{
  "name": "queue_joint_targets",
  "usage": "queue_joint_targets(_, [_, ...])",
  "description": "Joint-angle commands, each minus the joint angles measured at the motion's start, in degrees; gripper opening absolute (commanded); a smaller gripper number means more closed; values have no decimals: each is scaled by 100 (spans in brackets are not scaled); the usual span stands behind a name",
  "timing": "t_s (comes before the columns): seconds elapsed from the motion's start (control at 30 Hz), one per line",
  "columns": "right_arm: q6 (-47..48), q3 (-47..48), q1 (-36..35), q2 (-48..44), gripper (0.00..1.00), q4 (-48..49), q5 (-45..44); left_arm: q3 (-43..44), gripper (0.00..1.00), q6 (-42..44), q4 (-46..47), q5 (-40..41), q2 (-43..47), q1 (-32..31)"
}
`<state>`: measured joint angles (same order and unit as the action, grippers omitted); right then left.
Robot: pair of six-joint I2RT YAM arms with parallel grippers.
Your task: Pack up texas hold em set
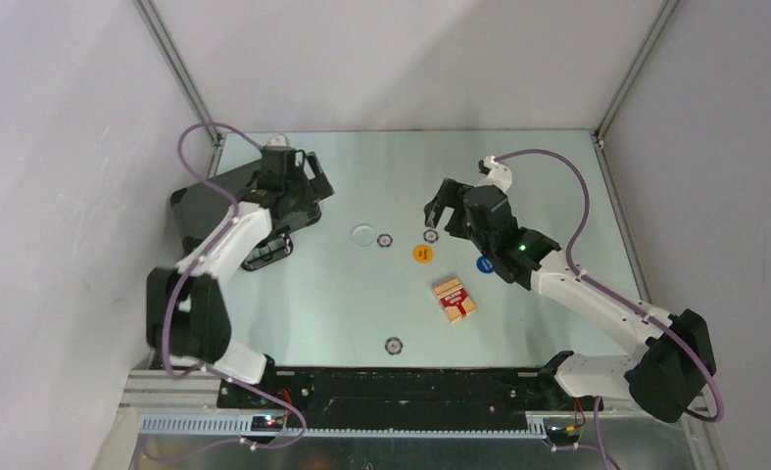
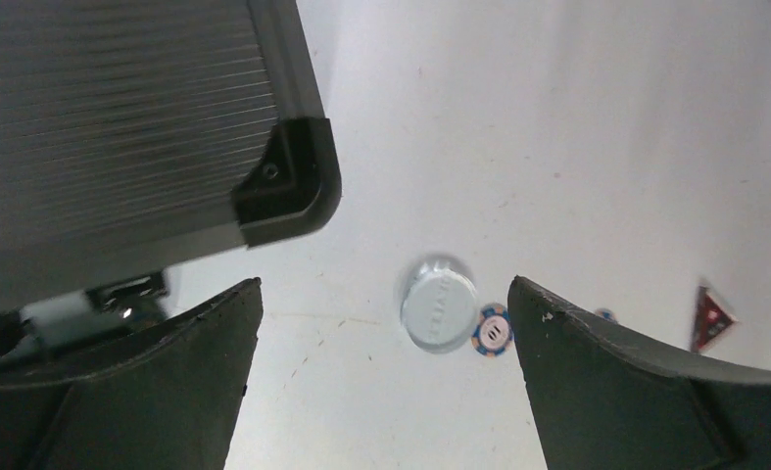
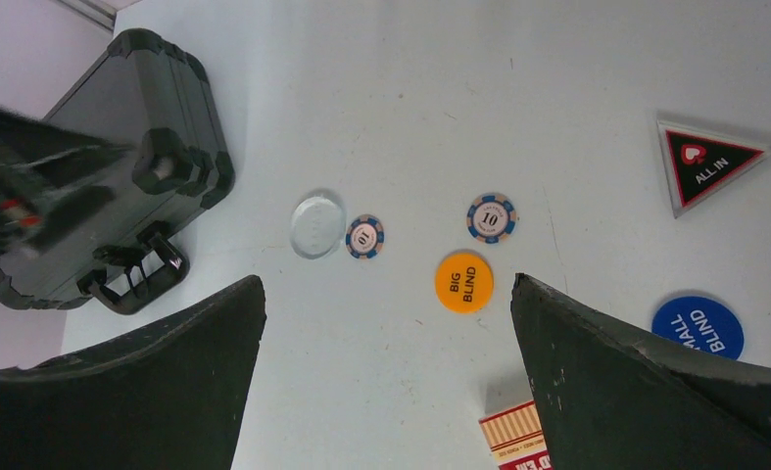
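The black briefcase lies closed at the table's left, its handle facing front. My left gripper is open and empty, just past the case's corner. My right gripper is open and empty above the loose pieces. A clear button, two chips, an orange "big blind" button, a blue "small blind" button, the red card deck and a third chip lie on the table. The triangular "all in" marker shows in the right wrist view.
Grey walls enclose the table on three sides, with metal posts at the back corners. The arm bases and a black rail run along the near edge. The left arm's cable loops over the case.
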<state>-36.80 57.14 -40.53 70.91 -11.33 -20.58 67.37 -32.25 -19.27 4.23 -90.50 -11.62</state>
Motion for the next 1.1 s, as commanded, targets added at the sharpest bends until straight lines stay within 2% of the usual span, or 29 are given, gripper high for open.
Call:
queue_joint_targets(0.0, [-172,-116,22,-145,99,174,-12,-367,100,255,62,497,1464,13])
queue_joint_targets(0.13, [-187,-133,25,-96,99,157,54,-553,100,368,-351,667,2150,534])
queue_joint_targets(0.2, [-175,-140,33,-110,99,145,69,-432,100,377,-538,448,2223,1367])
queue_joint_targets(0.27, [-163,-151,30,-139,99,125,71,-122,100,451,-805,358,2032,1872])
queue_joint_targets(0.4, [-142,-217,45,-159,99,143,95,596,100,537,-1315,1023,1448,2382])
queue_joint_targets(0.67, [-39,-281,94,-102,100,163,268,1579,100,582,-1341,2367,164,2516])
queue_joint_targets(0.77, [24,-287,114,-51,99,224,325,1763,100,574,-1338,2519,-218,2612])
queue_joint_targets(1.07, [89,-283,249,193,100,363,648,1661,100,948,-995,3592,-722,2715])
